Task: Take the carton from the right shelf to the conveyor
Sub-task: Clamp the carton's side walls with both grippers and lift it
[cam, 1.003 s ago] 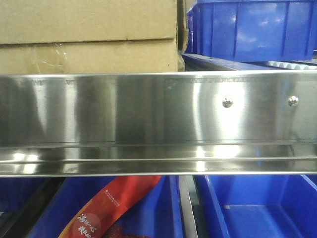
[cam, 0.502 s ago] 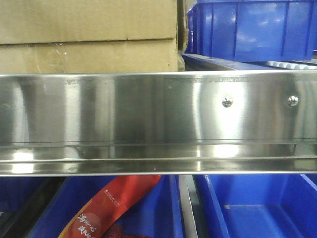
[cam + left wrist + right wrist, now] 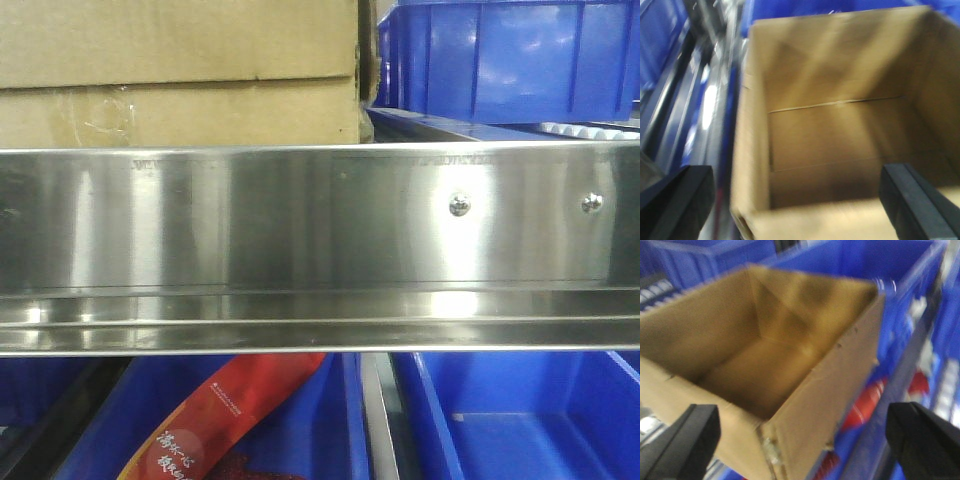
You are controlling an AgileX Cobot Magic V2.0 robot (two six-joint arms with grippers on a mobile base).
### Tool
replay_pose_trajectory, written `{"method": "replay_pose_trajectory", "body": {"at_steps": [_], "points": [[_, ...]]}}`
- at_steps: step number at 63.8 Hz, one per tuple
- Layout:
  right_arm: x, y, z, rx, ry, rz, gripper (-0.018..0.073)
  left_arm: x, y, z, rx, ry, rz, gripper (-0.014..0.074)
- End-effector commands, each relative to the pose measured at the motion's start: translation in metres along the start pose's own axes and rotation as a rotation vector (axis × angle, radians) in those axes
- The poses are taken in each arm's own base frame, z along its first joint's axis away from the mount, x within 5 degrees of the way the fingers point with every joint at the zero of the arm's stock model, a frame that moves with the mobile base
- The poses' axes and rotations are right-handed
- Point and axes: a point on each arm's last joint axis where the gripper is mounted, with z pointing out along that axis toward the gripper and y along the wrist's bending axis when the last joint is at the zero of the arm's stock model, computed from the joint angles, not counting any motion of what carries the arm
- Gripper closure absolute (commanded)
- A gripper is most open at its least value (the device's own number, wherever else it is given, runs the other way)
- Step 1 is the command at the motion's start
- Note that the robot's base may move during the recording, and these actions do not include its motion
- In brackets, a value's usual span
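Plain brown corrugated cardboard carton (image 3: 180, 75), 11 o'clock above shiny steel shelf rail (image 3: 300, 230), we log left gripper (image 3: 797, 210), right gripper (image 3: 802, 445) spread wide, empty.

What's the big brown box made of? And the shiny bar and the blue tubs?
The big brown box looks like matte cardboard, with folded seams. The broad shiny bar seems brushed steel, mirroring light. The blue tubs look like glossy ribbed plastic.

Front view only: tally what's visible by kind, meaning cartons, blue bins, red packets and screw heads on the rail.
Carton: 1
Blue bins: 3 (a blue patch at far lower left is unclear, not counted)
Red packet: 1
Screw heads: 2
Total: 7
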Motion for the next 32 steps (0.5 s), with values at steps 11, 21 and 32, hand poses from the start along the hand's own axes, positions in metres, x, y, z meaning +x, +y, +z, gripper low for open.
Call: {"method": "replay_pose_trajectory", "body": {"at_steps": [11,21,32], "points": [[-0.033,0.007,0.042,0.174,0.134,0.000,0.0000,-0.026,0.013,0.023,0.015,0.078,-0.053,0.0025],[-0.048,0.010,0.076,0.183,0.113,0.007,0.0000,-0.030,0.016,0.057,0.036,0.159,-0.046,0.0025],[-0.053,0.011,0.108,0.186,0.111,0.016,0.0000,-0.026,0.023,0.091,0.003,0.234,-0.042,0.0025]]}}
